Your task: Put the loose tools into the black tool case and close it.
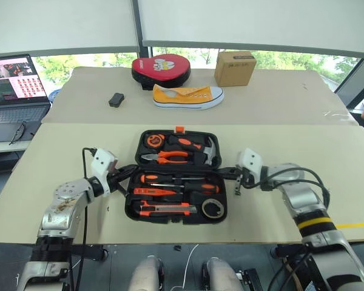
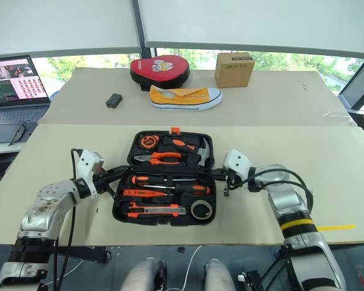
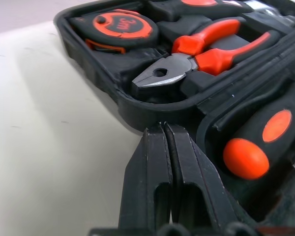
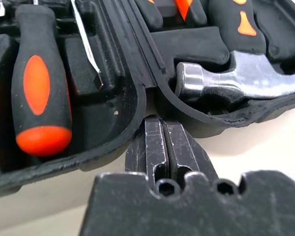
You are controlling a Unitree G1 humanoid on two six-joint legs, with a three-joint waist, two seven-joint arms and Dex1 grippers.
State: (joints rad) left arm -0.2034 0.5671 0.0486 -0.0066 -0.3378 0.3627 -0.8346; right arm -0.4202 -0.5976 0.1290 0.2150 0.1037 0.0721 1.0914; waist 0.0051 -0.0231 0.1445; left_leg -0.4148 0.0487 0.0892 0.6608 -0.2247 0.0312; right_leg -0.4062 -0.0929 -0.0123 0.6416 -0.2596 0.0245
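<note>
Flat black plastic clamshell tool case (image 1: 178,176) open at table centre, hinge running left-right, orange-and-black screwdrivers (image 1: 170,180) lying left-right inside, left gripper (image 3: 163,129) and right gripper (image 4: 160,120) pinched closed at hinge ends, perhaps touching.

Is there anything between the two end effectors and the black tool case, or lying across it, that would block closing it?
Nothing visible. The left end effector and right end effector, both shut, sit at the hinge line on either side of the open black tool case. The tools lie inside their recesses.
</note>
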